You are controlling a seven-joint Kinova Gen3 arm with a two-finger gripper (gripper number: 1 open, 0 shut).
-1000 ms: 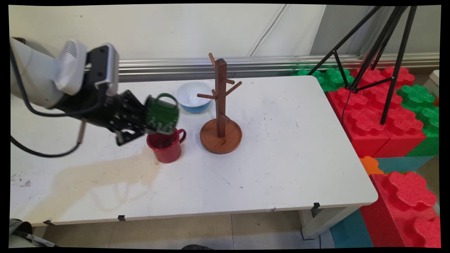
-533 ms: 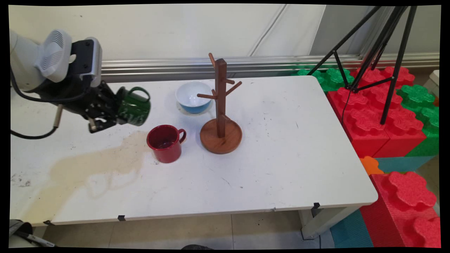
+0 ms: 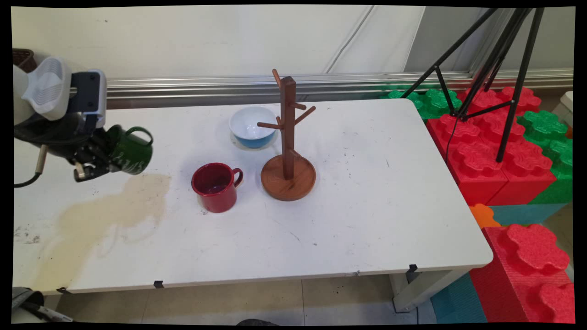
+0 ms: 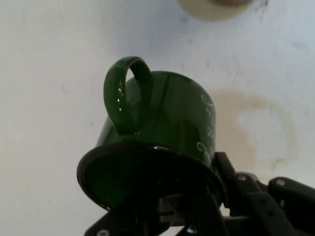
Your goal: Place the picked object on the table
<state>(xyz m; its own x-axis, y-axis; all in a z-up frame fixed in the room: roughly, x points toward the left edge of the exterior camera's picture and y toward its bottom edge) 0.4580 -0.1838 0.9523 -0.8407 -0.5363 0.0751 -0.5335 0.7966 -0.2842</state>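
Fingers (image 3: 103, 158) grip green mug (image 3: 131, 151) above stained white table (image 3: 348, 192).

The gripper (image 3: 102, 158) has carried the green mug (image 3: 130, 151) leftward (away from the red mug (image 3: 215, 187)).

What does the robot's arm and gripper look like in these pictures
The arm is white, ending in a ribbed, vented white cap beside a black-and-silver wrist block. Black cables hang from it. The gripper is black, with jointed linkage bars and small silver fasteners, plain in the hand view.
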